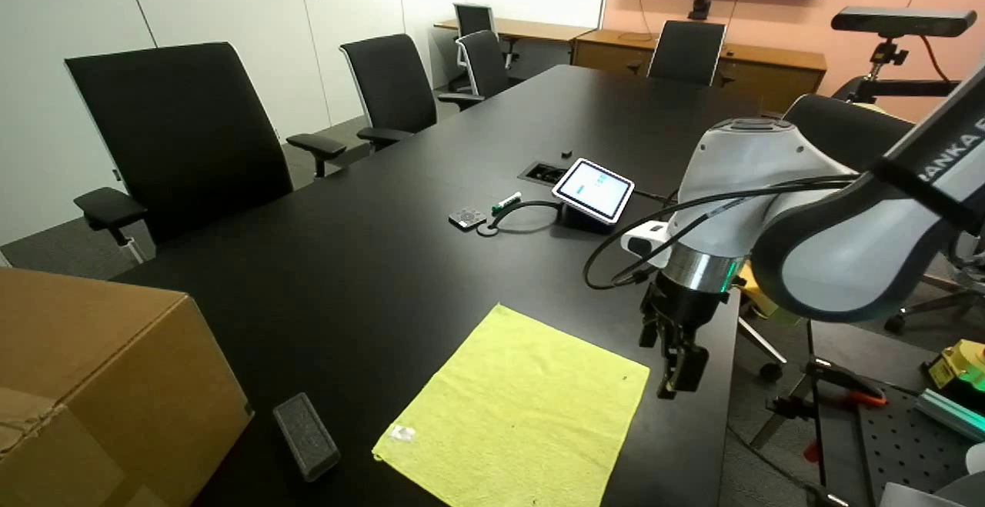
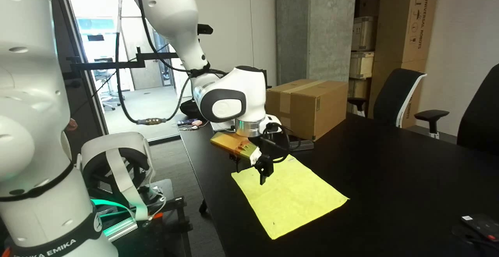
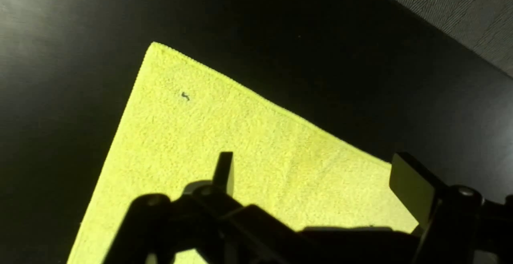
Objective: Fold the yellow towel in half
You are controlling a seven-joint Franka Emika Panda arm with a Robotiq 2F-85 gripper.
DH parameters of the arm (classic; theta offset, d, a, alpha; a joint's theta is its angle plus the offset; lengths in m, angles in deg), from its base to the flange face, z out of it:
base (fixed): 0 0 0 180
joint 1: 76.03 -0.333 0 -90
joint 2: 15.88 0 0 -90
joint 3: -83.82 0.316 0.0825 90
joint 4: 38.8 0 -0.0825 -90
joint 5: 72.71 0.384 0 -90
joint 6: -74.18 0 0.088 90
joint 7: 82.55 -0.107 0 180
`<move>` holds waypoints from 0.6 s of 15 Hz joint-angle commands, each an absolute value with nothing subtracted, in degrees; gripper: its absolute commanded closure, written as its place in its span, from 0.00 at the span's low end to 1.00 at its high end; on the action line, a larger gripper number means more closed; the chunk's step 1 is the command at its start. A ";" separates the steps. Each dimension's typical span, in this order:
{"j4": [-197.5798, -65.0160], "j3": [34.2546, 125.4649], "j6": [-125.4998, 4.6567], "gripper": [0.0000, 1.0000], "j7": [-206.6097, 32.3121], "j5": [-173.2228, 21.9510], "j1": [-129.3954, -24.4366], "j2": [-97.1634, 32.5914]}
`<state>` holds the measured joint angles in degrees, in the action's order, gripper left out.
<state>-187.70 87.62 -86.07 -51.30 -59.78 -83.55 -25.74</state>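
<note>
The yellow towel [image 1: 523, 407] lies flat and spread out on the black table in both exterior views; it shows again in an exterior view [image 2: 296, 198]. A small pale tag sits near one corner and a small dark mark near another. In the wrist view the towel [image 3: 172, 136] shows one corner and two edges, with faint creases. My gripper [image 3: 312, 164] is open and empty, with its fingers wide apart. It hangs above the towel's edge near the table's side, pointing down; in an exterior view the gripper [image 1: 663, 365] appears beside a towel corner. It looks apart from the cloth.
A cardboard box [image 1: 115, 391] and a dark grey block [image 1: 306, 436] stand beside the towel. A tablet [image 1: 594, 190] on a stand, a green marker [image 1: 506, 203] and a small square thing [image 1: 467, 219] lie farther along the black table [image 1: 346, 299]. A dark remote [image 2: 481, 225] lies near a corner.
</note>
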 commanded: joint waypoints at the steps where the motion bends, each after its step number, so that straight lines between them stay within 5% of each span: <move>1: -183.88 88.11 -95.65 0.00 -60.21 -63.18 -80.63 -34.63; 9: -180.14 77.25 -99.87 0.00 -80.38 -75.45 -86.95 -44.33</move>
<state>-182.43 80.12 -99.22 -74.54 -73.47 -84.19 -41.22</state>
